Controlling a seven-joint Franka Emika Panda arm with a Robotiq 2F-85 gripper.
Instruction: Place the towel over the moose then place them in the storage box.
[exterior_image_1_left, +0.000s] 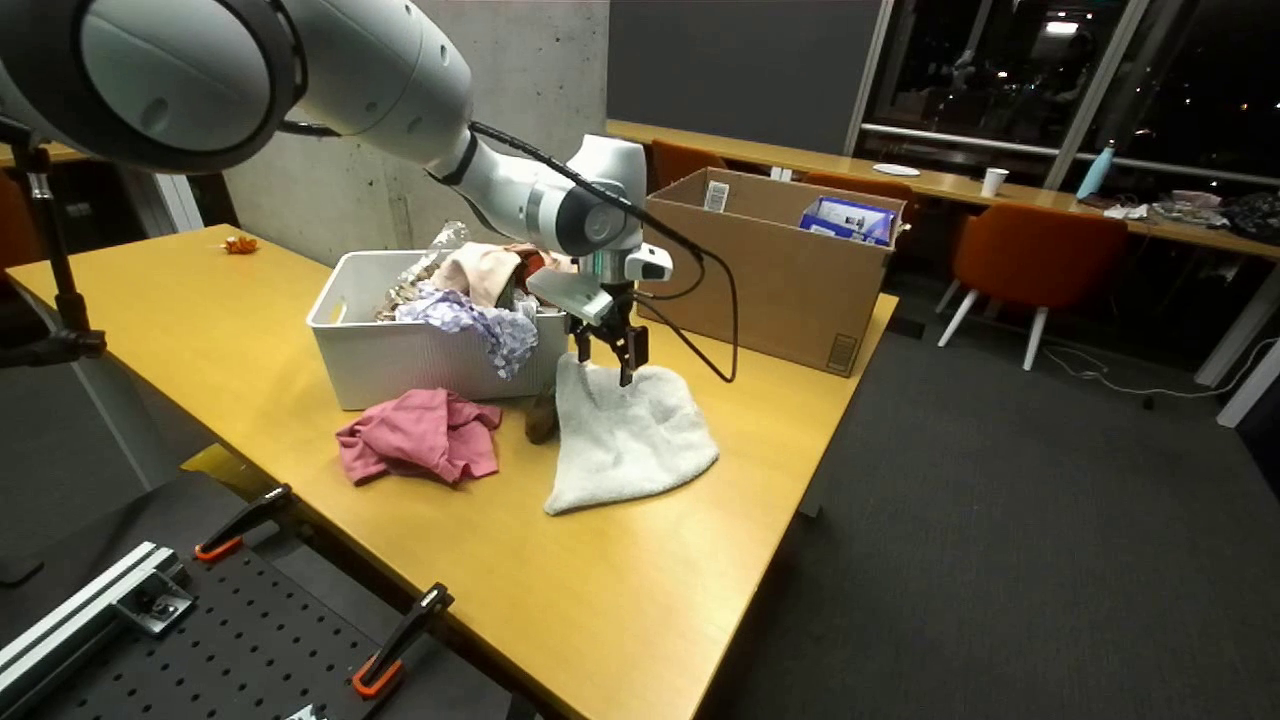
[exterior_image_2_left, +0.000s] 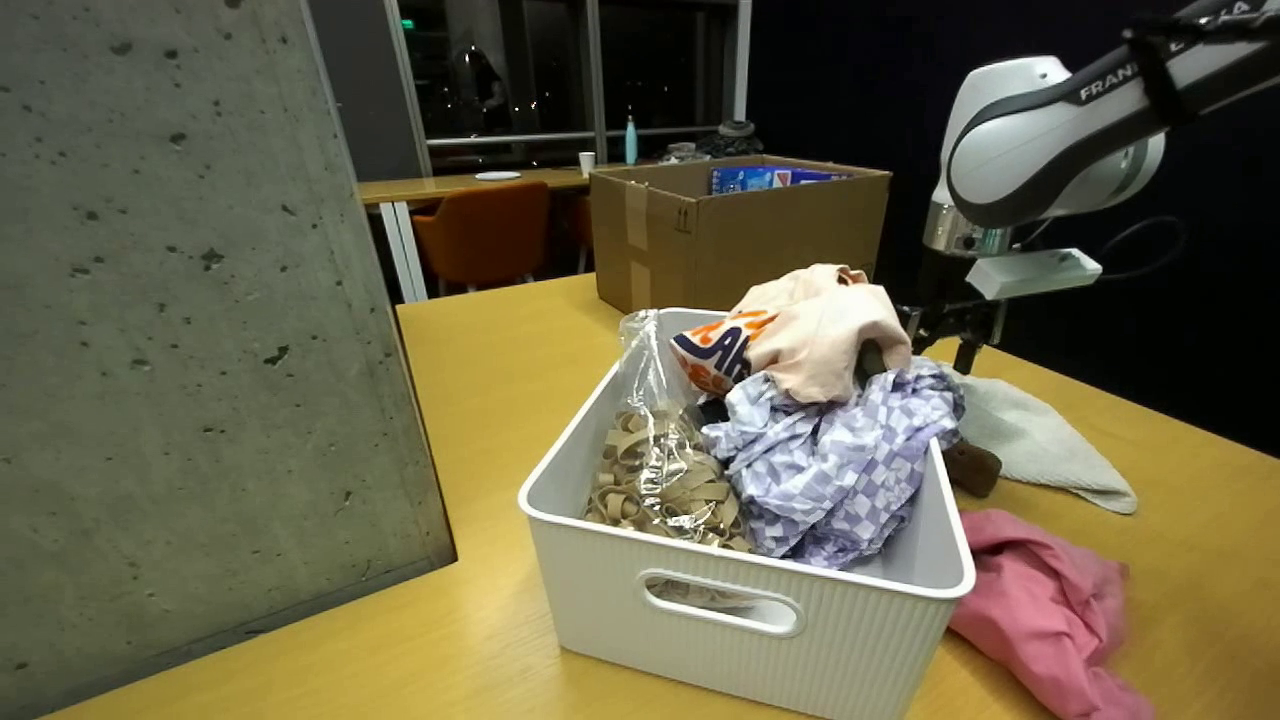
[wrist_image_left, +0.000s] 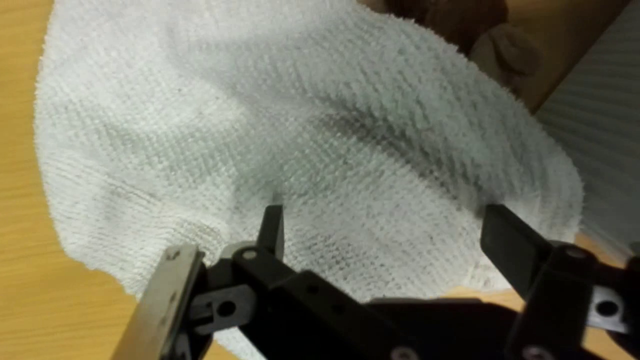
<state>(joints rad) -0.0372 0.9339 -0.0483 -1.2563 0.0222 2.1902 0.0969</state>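
Yellow table (exterior_image_1_left: 600, 590), "FRAN" arm (exterior_image_2_left: 1070, 140), claw (exterior_image_1_left: 605, 367) over towel (exterior_image_1_left: 635, 440)

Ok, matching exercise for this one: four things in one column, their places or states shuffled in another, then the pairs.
Things:
1. gripper
2. moose
3. pink cloth
4. purple-and-white checkered cloth

Places or states:
A. hanging over the rim of the storage box
B. partly covered by the white towel
C. jaws apart
D. bunched up on the table

Pairs: 1-C, 2-B, 3-D, 4-A
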